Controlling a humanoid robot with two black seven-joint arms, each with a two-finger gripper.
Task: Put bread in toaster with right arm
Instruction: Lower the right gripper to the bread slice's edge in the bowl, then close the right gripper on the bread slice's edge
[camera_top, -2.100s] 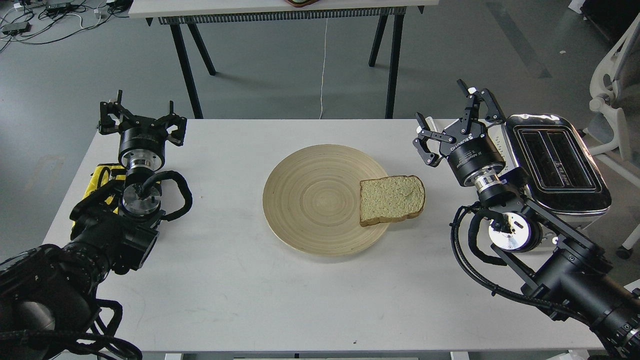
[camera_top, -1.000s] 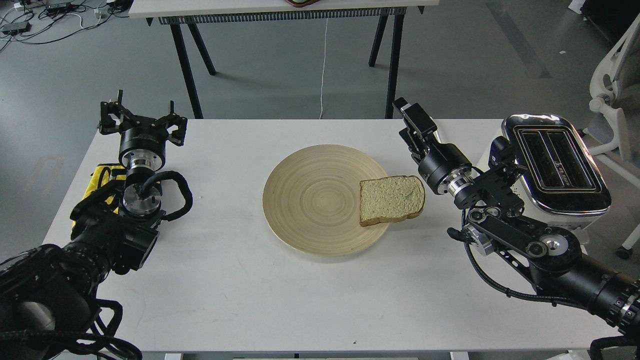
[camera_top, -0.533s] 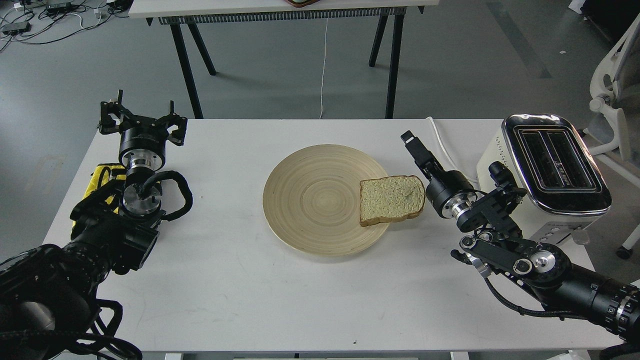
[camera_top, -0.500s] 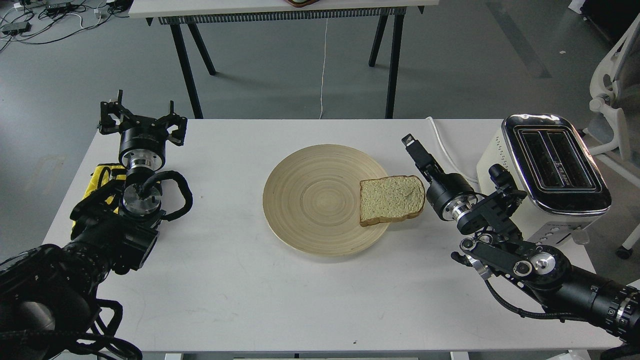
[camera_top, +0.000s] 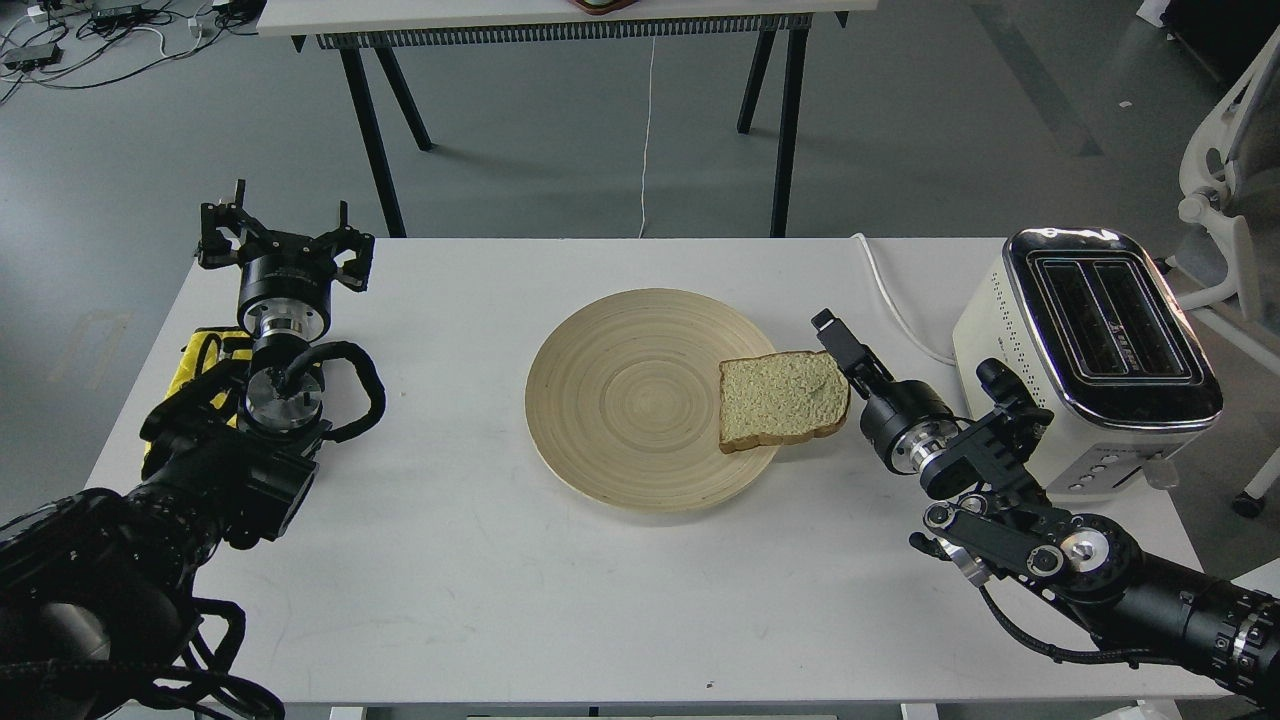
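One slice, the bread (camera_top: 783, 400), lies just left of my right claw (camera_top: 836, 340); claw state unreadable, seen edge-on.

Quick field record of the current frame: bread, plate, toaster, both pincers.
bread: flat, half on the right rim of the plate, overhanging onto the table
plate: round, wooden, table centre
toaster: far right of table, upright, both slots empty
right pincer: low by the bread's right edge, seen edge-on, opening unclear; no grip on the bread visible
left pincer: open, far left, holding nothing
table: white
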